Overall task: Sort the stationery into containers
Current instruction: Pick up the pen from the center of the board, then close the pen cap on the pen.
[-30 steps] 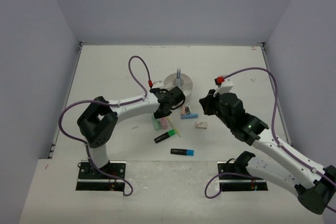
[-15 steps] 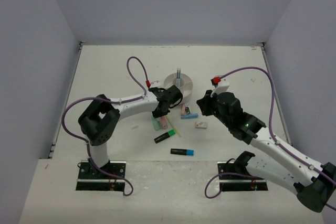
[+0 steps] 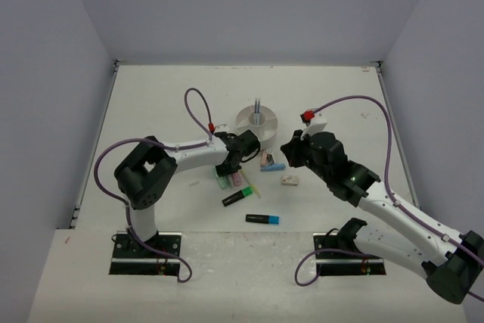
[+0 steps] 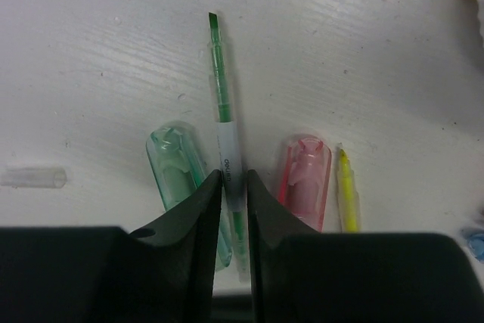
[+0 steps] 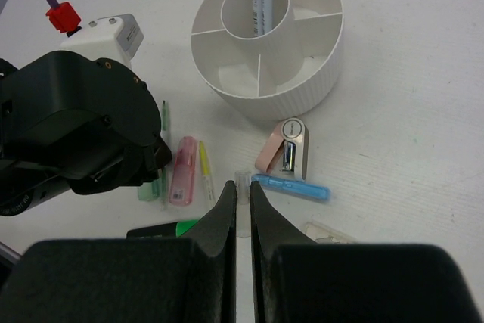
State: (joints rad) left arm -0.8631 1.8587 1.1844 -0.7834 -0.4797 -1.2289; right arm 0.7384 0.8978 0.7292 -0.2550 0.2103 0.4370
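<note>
The left claw (image 4: 233, 181) pinches a thin green pen (image 4: 218, 73) lying on the desk (image 4: 363, 51) between a mint marker (image 4: 175, 164) and a pink marker (image 4: 306, 179). The right claw (image 5: 242, 191) hovers closed on a small clear piece, near the white organiser (image 5: 295, 100).

I see a whitish table (image 3: 166, 96) boxed in by 3 plain, pale lilac-grey walls (image 3: 249, 5) under soft, even light.

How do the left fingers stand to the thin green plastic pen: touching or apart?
Touching. Left wrist view: both left fingers pinch the thin green pen, no gap.
</note>
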